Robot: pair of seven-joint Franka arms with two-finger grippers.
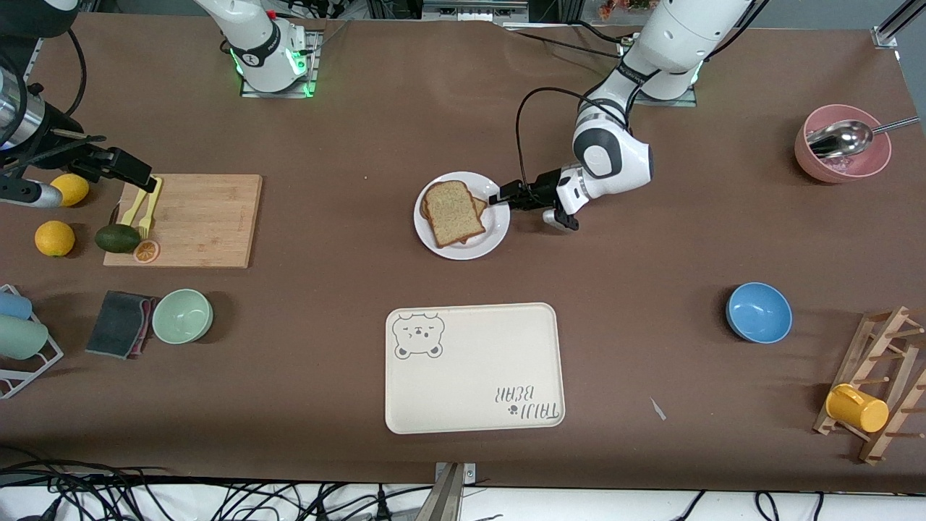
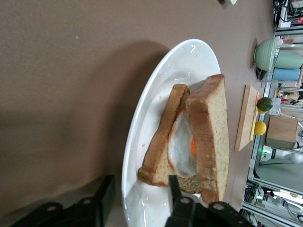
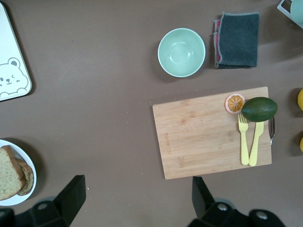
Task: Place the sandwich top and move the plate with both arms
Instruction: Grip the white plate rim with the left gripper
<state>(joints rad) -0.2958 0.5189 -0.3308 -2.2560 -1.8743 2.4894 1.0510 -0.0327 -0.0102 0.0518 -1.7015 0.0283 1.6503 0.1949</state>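
Observation:
The white plate (image 1: 492, 239) sits mid-table and holds a sandwich. The plain brown sandwich top (image 1: 452, 212) lies on a lower slice with a fried egg (image 2: 182, 146) between them. In the left wrist view the top slice (image 2: 213, 137) sits askew over the lower slice (image 2: 163, 142). My left gripper (image 1: 499, 197) is low at the plate's rim (image 2: 137, 142) toward the left arm's end. It is open (image 2: 139, 194), with one finger outside the rim and one over the plate. My right gripper (image 1: 148, 181) hovers open (image 3: 137, 194) over the wooden cutting board's end. It sees the plate (image 3: 21, 196) at its view's edge.
A cream bear tray (image 1: 474, 367) lies nearer the front camera than the plate. The cutting board (image 1: 195, 217) carries a yellow fork and knife, an avocado and an orange slice. A green bowl (image 1: 182, 316), a blue bowl (image 1: 758, 312) and a pink bowl with a spoon (image 1: 843, 142) stand around.

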